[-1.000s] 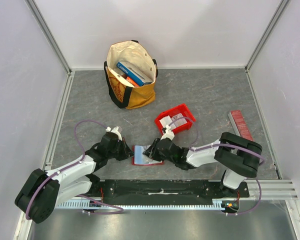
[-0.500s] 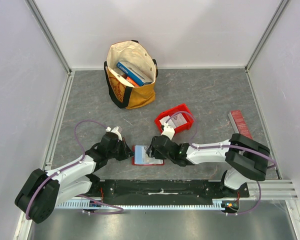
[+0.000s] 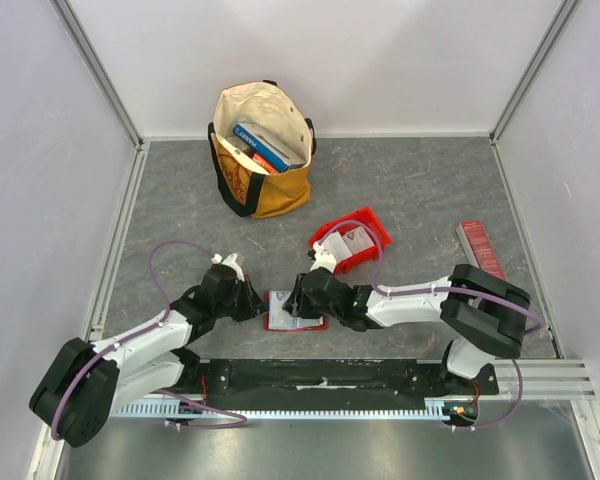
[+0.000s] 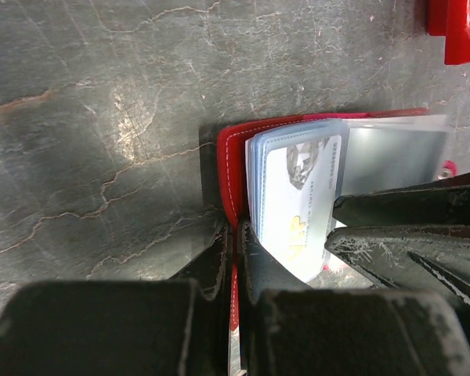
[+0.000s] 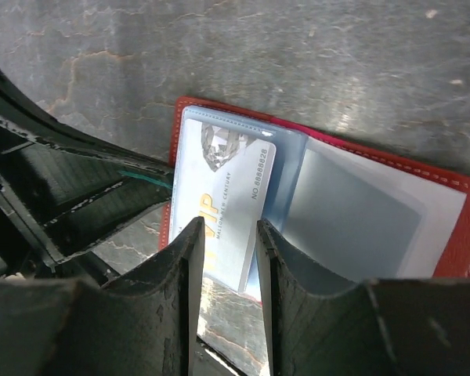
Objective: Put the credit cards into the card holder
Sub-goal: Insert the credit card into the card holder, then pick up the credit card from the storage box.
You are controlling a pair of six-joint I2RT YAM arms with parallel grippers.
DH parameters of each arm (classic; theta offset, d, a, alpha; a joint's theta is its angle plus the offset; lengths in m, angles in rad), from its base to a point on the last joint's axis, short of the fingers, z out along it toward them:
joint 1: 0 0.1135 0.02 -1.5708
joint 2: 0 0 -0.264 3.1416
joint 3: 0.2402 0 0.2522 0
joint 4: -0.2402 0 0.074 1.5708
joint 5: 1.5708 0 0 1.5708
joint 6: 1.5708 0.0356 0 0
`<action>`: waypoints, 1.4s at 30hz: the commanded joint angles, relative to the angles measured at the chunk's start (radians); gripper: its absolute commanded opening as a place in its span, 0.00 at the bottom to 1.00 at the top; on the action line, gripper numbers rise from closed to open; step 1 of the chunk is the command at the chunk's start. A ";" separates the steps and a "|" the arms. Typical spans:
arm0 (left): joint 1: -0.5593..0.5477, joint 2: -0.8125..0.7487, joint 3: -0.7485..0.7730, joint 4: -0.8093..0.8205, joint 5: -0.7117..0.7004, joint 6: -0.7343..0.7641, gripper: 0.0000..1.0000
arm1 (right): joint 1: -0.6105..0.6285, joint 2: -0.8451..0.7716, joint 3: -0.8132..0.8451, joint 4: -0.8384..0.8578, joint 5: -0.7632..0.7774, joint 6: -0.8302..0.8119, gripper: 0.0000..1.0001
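The card holder (image 3: 294,320) is a dark red wallet lying open on the table between the two arms. My left gripper (image 3: 259,304) is shut on its left edge; in the left wrist view the red cover (image 4: 230,160) is pinched between the jaws (image 4: 236,254). A pale VIP credit card (image 5: 229,204) sits partly in the wallet's left clear sleeve, its near end sticking out. My right gripper (image 5: 228,227) is narrowly open just above that card, one finger over each side. The card also shows in the left wrist view (image 4: 301,196). More cards (image 3: 356,240) lie in the red bin.
A bright red plastic bin (image 3: 328,238) stands just behind the right gripper. A tote bag (image 3: 280,195) with blue books stands at the back. A ridged red strip (image 3: 482,250) lies at the right. The arms' base rail runs along the near edge.
My right gripper has turned a little over the open wallet but barely shifted. The left gripper has kept its hold and not moved.
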 commanded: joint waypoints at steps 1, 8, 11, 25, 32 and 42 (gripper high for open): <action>-0.002 -0.007 0.004 -0.055 -0.010 0.005 0.02 | 0.008 0.024 0.053 0.098 -0.061 -0.027 0.39; -0.001 -0.023 0.016 -0.077 -0.016 0.008 0.02 | 0.003 -0.002 0.063 0.040 -0.024 -0.059 0.41; -0.001 -0.036 0.028 -0.093 -0.019 0.011 0.02 | -0.014 -0.087 0.066 -0.049 0.026 -0.126 0.47; -0.001 -0.047 0.123 -0.144 -0.011 0.037 0.02 | -0.423 -0.356 0.219 -0.404 -0.082 -0.531 0.80; -0.001 -0.036 0.128 -0.139 -0.013 0.037 0.02 | -0.552 -0.174 0.294 -0.424 -0.275 -0.590 0.82; -0.001 -0.044 0.125 -0.143 -0.016 0.036 0.02 | -0.601 -0.017 0.337 -0.359 -0.362 -0.613 0.85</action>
